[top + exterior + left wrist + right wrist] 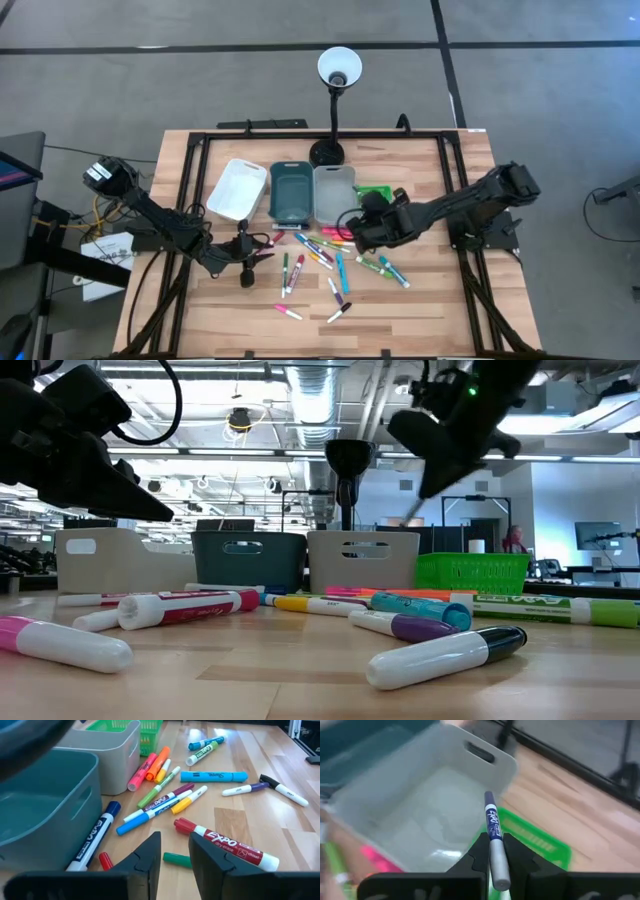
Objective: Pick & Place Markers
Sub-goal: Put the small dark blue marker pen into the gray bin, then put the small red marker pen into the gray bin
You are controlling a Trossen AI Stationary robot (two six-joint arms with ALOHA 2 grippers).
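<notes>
Over grey tray [420, 805]: right gripper [492, 851] clamps blue marker [494, 837], axis along jaws, cap outward; left gripper [174, 851] parted.

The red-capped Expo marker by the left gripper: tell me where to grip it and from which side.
Grip the red-capped white Expo marker across the middle of its barrel, coming straight down from above. It lies flat on the wooden table with bare wood along both long sides there, and its round barrel suits a pinch across its width. The left gripper is open beside the cap end, so a short shift along the barrel should do.
</notes>
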